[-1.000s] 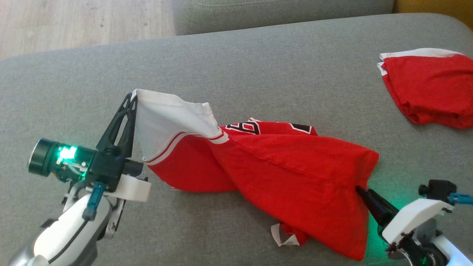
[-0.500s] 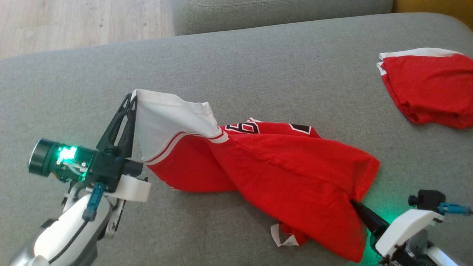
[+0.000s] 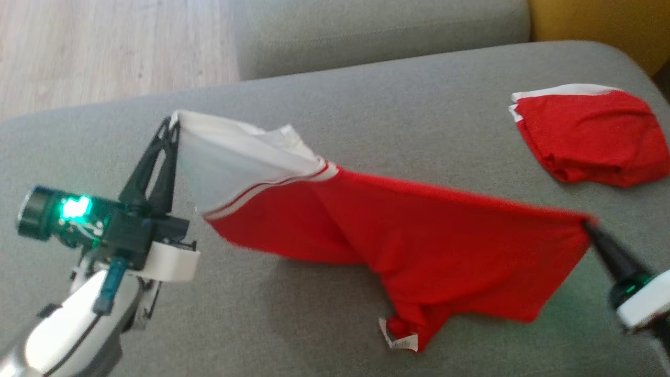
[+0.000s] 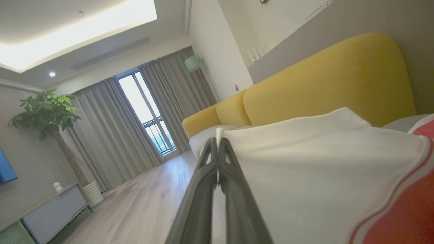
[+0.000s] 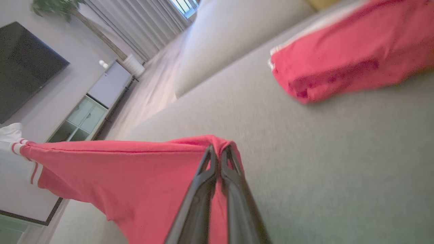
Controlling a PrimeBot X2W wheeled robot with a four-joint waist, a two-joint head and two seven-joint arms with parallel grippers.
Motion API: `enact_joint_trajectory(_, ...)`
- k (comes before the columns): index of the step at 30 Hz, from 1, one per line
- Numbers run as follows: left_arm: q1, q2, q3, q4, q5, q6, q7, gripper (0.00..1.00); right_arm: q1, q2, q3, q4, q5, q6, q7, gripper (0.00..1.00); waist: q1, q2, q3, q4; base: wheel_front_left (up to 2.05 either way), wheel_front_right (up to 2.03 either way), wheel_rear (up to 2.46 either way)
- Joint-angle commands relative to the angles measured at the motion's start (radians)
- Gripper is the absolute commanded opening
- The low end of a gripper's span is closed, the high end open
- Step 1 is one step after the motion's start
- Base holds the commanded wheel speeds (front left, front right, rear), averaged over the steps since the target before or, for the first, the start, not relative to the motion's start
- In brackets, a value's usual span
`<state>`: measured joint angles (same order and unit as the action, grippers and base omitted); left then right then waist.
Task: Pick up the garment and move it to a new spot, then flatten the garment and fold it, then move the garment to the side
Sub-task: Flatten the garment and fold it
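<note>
The garment [image 3: 419, 235] is a red shirt with a white sleeve and white stripes, stretched in the air above the grey sofa seat [image 3: 366, 131]. My left gripper [image 3: 172, 119] is shut on the white sleeve corner [image 4: 305, 152] at the left. My right gripper [image 3: 586, 225] is shut on the red corner at the right; in the right wrist view the red cloth [image 5: 135, 176] bunches at the closed fingertips [image 5: 218, 149]. A small white label [image 3: 398, 340] hangs off the bottom fold.
A second red and white garment [image 3: 586, 136] lies bunched at the seat's far right. Another grey cushion [image 3: 377, 31] sits behind, with wooden floor [image 3: 104, 47] at the upper left and a yellow sofa back [image 4: 322, 78] beyond.
My right gripper closed on the red corner and lifted it up and to the right, pulling the shirt taut. The head camera has shifted slightly. The left gripper keeps its hold.
</note>
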<state>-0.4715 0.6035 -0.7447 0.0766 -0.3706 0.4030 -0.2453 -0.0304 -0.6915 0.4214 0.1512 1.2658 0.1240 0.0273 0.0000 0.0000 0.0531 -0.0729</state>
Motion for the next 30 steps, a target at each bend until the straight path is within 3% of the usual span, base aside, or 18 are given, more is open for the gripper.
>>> enact_joint_trajectory(1, -0.088, 0.052, 0.064, -0.037, -0.004, -0.001, -0.008, 0.0, -0.02, -0.059, -0.02, -0.042, -0.004, 0.007, -0.001, 0.0, 0.0, 0.0, -0.019, -0.013, 0.0, 0.0, 0.0)
enact_joint_trajectory(9, -0.231, 0.167, 0.099, -0.188, 0.063, -0.048, 0.033, 0.0, -0.091, -0.228, -0.221, -0.203, -0.031, 0.007, 0.077, 0.0, 0.0, 0.0, -0.067, -0.026, 0.0, 0.0, 0.0)
enact_joint_trajectory(16, -0.444, 0.236, 0.107, -0.273, 0.144, -0.145, 0.13, 0.0, -0.224, -0.284, -0.365, -0.285, -0.133, 0.007, 0.168, 0.0, 0.0, 0.0, -0.054, -0.017, 0.0, 0.0, 0.0)
enact_joint_trajectory(22, -0.655, 0.217, 0.095, -0.184, 0.179, -0.262, 0.173, 0.0, -0.468, -0.257, -0.339, -0.242, -0.236, 0.007, 0.271, 0.0, 0.0, 0.0, 0.041, -0.002, 0.0, 0.0, 0.0)
enact_joint_trajectory(27, -0.849, 0.151, 0.057, -0.003, 0.232, -0.359, 0.15, 0.0, -0.716, -0.172, -0.244, -0.136, -0.339, 0.007, 0.307, 0.0, 0.0, 0.0, 0.175, 0.015, 0.0, 0.0, 0.0)
enact_joint_trajectory(30, -0.993, 0.095, 0.021, 0.126, 0.311, -0.398, 0.085, 0.0, -0.881, -0.117, -0.176, -0.042, -0.407, 0.007, 0.286, 0.0, 0.0, 0.0, 0.267, 0.031, 0.0, 0.0, 0.0)
